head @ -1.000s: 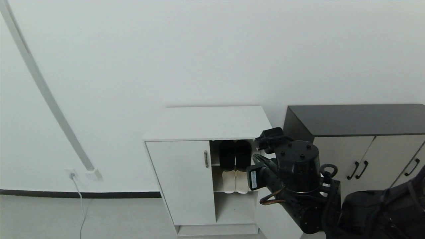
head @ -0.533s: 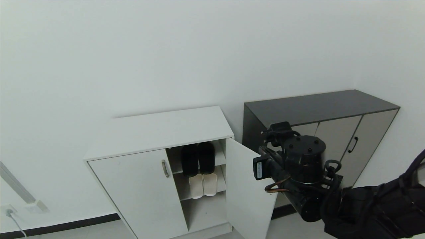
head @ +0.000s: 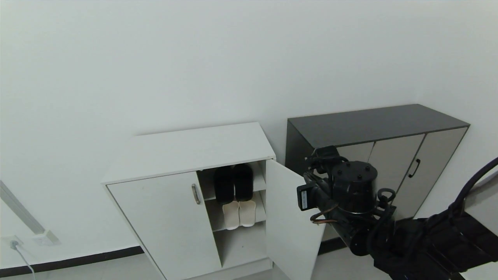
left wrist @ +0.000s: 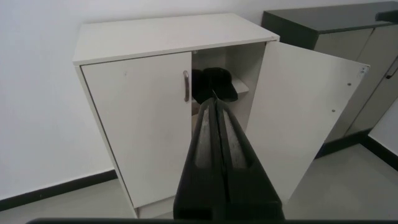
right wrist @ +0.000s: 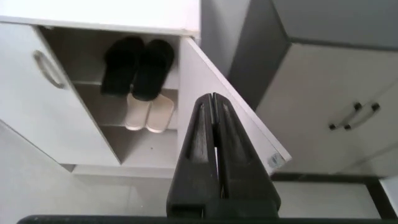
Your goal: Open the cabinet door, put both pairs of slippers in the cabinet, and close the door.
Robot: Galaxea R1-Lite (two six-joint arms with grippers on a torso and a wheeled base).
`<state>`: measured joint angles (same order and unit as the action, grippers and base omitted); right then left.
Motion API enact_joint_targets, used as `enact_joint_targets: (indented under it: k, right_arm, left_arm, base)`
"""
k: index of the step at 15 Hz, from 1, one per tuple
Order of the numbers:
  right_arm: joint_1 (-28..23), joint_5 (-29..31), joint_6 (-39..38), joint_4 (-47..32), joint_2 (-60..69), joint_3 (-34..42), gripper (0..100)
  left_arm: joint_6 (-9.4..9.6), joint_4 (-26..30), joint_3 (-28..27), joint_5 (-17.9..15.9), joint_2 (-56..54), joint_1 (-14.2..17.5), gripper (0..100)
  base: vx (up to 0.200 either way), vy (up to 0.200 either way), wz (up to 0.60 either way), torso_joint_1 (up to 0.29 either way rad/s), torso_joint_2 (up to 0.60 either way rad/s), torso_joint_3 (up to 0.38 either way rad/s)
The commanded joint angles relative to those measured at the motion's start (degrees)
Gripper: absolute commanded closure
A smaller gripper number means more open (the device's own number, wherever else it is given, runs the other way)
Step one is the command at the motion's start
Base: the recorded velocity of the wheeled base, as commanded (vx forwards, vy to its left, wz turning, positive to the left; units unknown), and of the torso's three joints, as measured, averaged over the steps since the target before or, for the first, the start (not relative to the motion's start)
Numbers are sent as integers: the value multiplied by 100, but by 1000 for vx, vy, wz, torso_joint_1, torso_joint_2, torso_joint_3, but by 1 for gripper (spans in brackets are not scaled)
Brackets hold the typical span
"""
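The white cabinet (head: 186, 149) stands against the wall with its left door (head: 167, 229) closed and its right door (head: 288, 225) swung open. Black slippers (head: 233, 182) lie on the top shelf, and white slippers (head: 239, 213) on the shelf below. My right arm (head: 350, 190) hangs just right of the open door's outer edge. In the right wrist view my right gripper (right wrist: 213, 98) is shut and empty, facing the black slippers (right wrist: 137, 65), white slippers (right wrist: 149, 112) and door (right wrist: 230, 106). My left gripper (left wrist: 214, 99) is shut and empty, in front of the cabinet (left wrist: 161, 37) and open door (left wrist: 305, 112).
A dark-topped cabinet (head: 373, 124) with grey doors stands right beside the white one, behind the open door. A wall socket with a cable (head: 13, 245) and a slanted conduit (head: 19, 214) are at the far left. Bare floor lies in front of both cabinets.
The head camera has swung round, so the cabinet now shows further left and at an angle. The slippers stay on their shelves and the door stays open. My right arm moved a short way.
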<state>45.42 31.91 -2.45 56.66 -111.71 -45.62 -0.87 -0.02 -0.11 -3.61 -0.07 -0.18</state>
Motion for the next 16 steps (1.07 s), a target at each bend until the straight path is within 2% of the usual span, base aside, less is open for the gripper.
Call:
enact_joint_targets:
  k: [1,3,6,8,9,13,16]
  right_arm:
    - [-139,-1,-10,-15,-87,-70,100]
    - [-306,-19,-36,-15,-210,-132,100]
    - [-640,-168,-45,-164,-395,-483,100]
    - [-1009,-317,-71,-762,-544,-1116,100]
    - [-1238,-467,-282,-1553,-580,-1705,100]
    - [-1659,-1460,-941,-3100,-685,-2786,100]
    - [-1941,-1583,-985,-3188,-1045,-3102,100]
  left_arm:
    - [-1,-6,2,0,7,1,100]
    - [-1,-6,-7,0,7,1,100]
    - [7,-6,2,0,7,1,100]
    - [7,-6,2,0,7,1,100]
    - [7,2,2,0,7,1,100]
    - [7,2,2,-8,7,1,100]
    - [7,2,-7,-8,7,1,100]
  base:
    - [-200,0,0,-2,2,2]
    - [-200,0,0,-10,0,2]
    - [0,0,0,0,0,0]
    - [0,0,0,0,0,0]
    - [0,0,0,0,0,0]
    - [0,0,0,0,0,0]
    - [0,0,0,0,0,0]
